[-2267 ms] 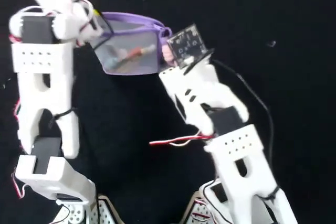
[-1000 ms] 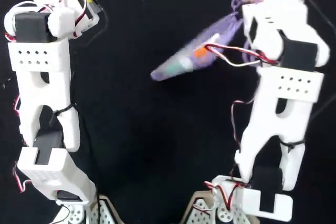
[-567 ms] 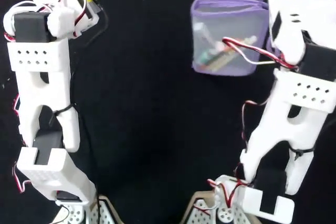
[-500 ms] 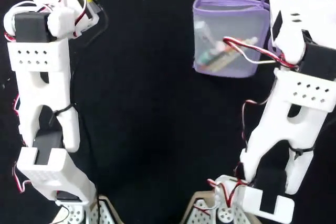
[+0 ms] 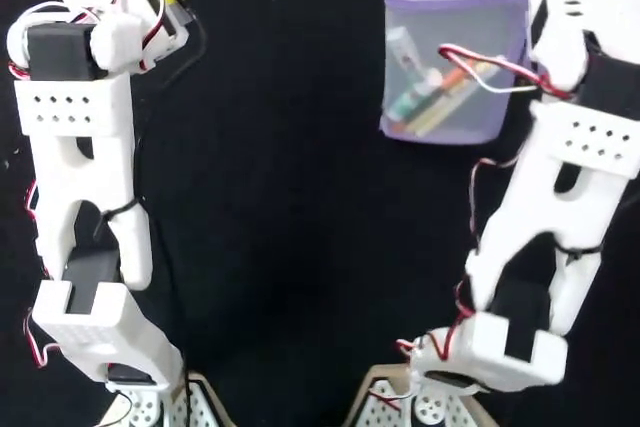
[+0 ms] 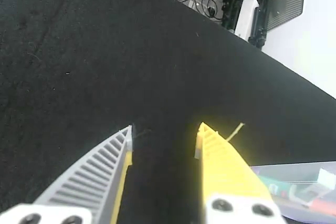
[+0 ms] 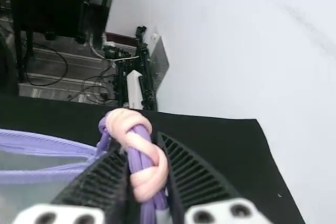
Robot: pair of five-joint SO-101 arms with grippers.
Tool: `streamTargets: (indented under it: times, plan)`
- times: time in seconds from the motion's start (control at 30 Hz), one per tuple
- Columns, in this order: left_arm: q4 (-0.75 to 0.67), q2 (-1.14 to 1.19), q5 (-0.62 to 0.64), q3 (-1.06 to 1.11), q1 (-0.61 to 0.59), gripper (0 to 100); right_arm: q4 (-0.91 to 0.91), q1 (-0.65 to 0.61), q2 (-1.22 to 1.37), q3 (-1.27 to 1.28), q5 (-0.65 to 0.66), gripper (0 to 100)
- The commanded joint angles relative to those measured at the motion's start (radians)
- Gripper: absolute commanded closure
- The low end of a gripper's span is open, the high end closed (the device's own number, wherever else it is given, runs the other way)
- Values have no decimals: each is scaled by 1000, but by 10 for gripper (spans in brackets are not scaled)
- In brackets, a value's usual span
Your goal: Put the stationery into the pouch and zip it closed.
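Here, at the left of the high view, the left arm (image 5: pixel 80 147) stretches up the black counter (image 5: pixel 280 207), its far end cut off by the top edge. Its wrist view gives the left gripper (image 6: pixel 165 129) plainly: one grey finger and one yellow finger stand well apart with nothing between them, over bare counter. A corner of the pouch (image 6: pixel 299 182) peeks in at the edge of that frame, cut off and partly hidden behind the yellow finger. Further right in the high view, the pouch (image 5: pixel 455 57), clear-sided with purple trim, hangs near the counter's far edge just beside the right arm (image 5: pixel 560 177). The stationery (image 5: pixel 435 87) lies inside it in a slanted bundle, the pieces too blurred to name beyond pen shapes. A red and white cable (image 5: pixel 485 65) crosses in front of the pouch's right side, and the arm covers its upper right corner. Whether the zip is closed cannot be told. From the right wrist view, the right gripper (image 7: pixel 144 145) is clamped on a pink and purple braided cord (image 7: pixel 139 156) that joins the pouch's purple edge (image 7: pixel 37 140).
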Motion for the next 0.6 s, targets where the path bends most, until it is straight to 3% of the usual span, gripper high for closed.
streamTargets:
  times: [0.0,0.33,0.57]
  plan:
    - [-2,-5,9,1,13,798,28,8,28,-142,-9,987]
    - [5,-6,9,1,1,798,25,-249,245,-343,-195,987]
    - [-2,-14,9,-8,-114,798,117,-442,331,-476,-276,987]
